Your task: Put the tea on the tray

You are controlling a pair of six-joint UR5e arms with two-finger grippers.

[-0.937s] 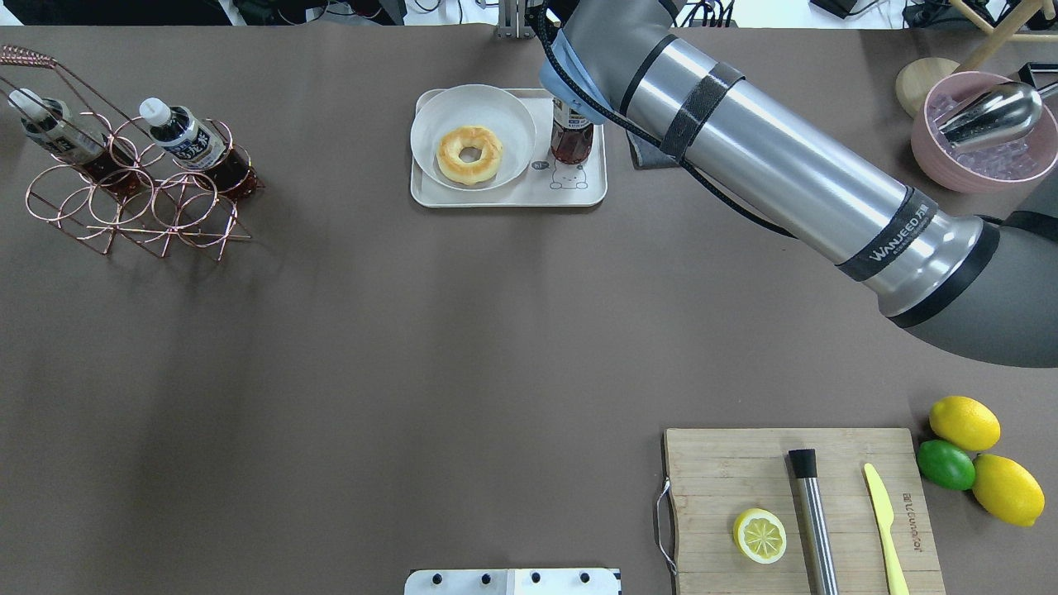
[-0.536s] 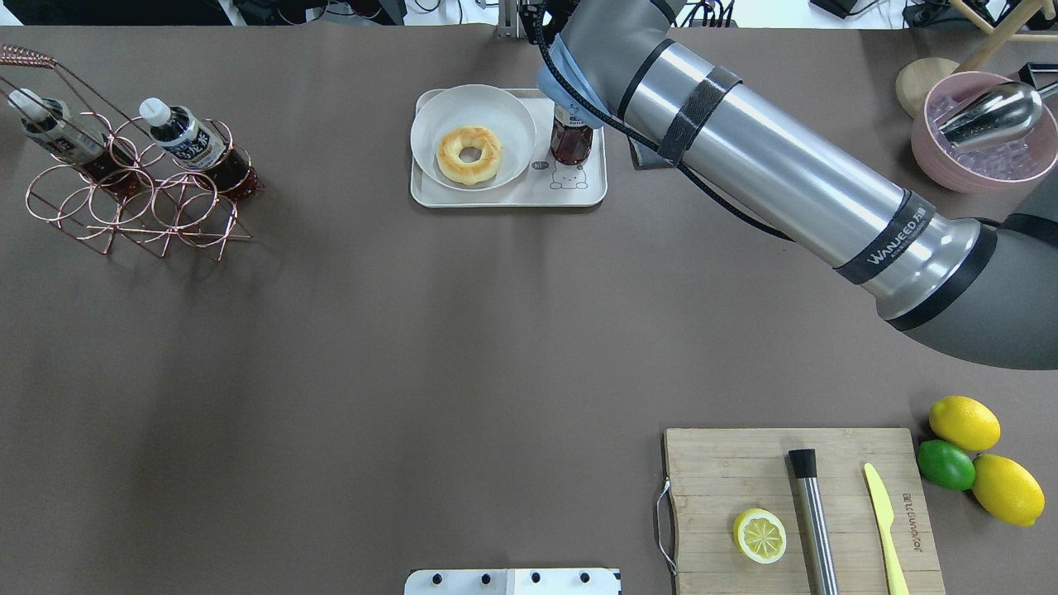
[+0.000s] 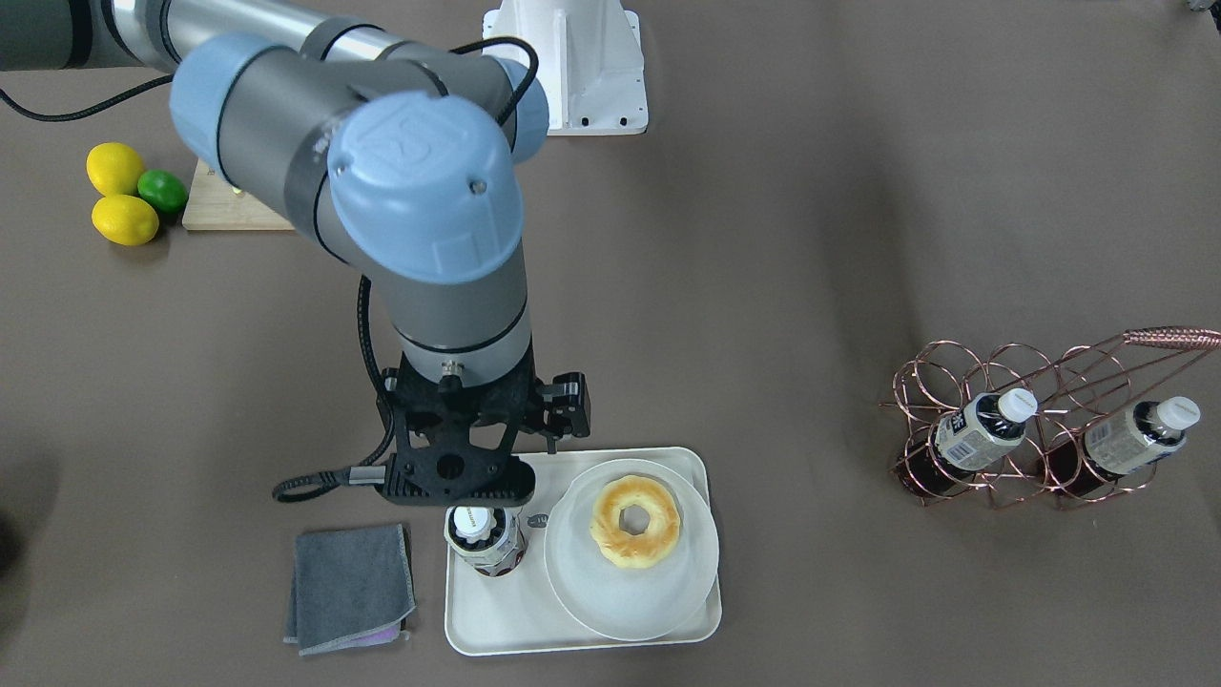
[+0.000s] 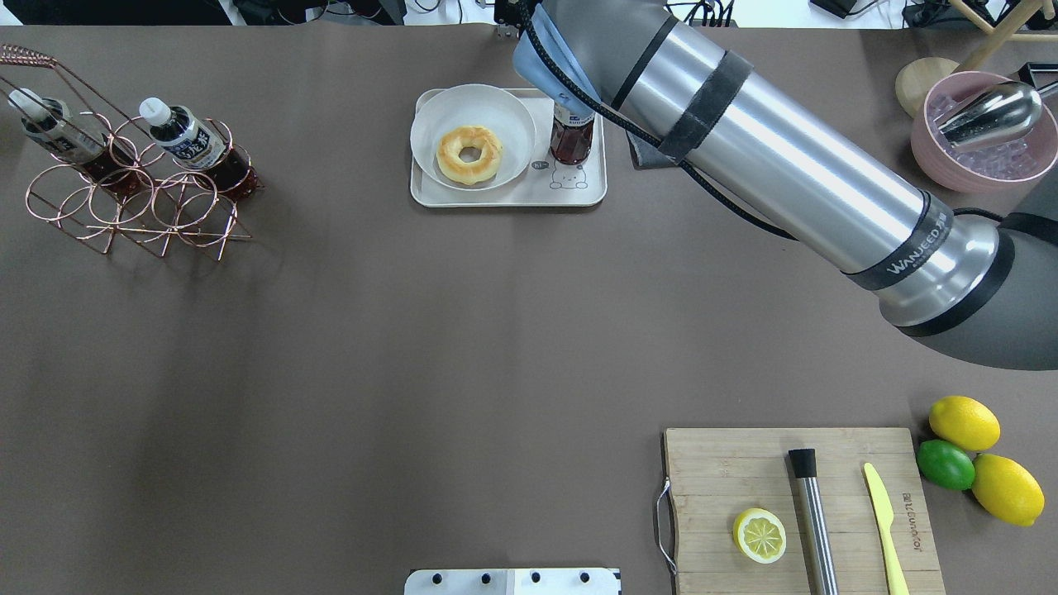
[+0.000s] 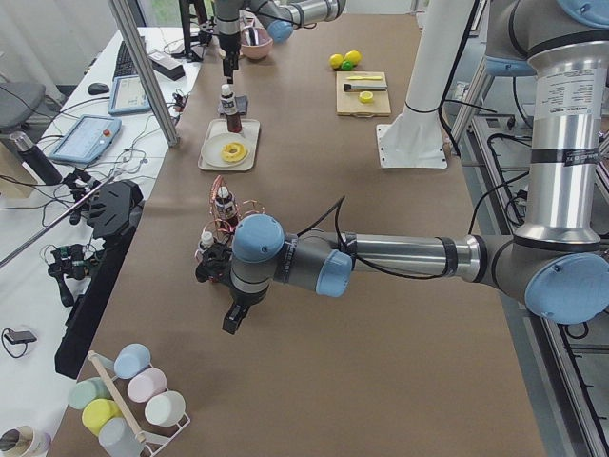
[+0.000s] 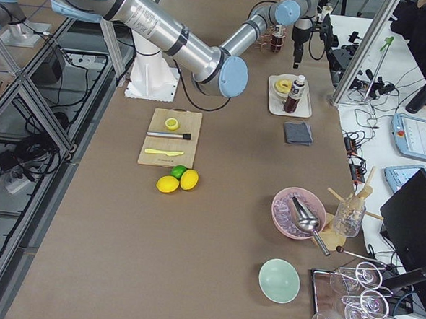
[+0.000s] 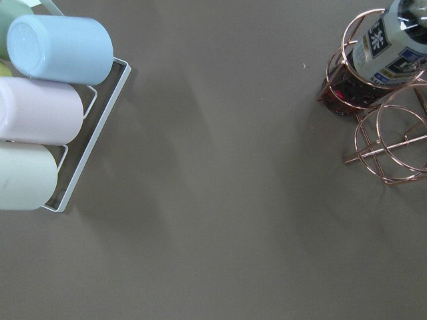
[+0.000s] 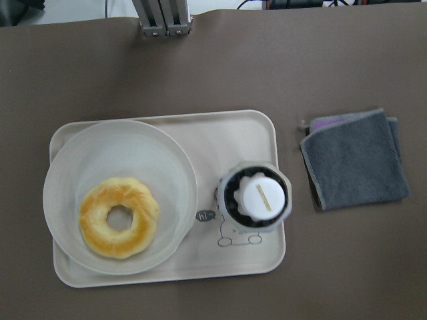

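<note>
Standing upright at the tray (image 8: 233,140) edge, the tea (image 8: 257,199) sits clear beneath the right end effector (image 3: 460,482), which is empty, whether open or closed unclear.

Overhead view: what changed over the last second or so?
The right arm swung its wrist toward the table's far edge and looks larger, so it has probably risen. Its gripper now hangs clear above the tea. Whether it held the bottle earlier was hidden. Unchanged: tea upright on the tray beside the donut plate; cutting board as before.
</note>
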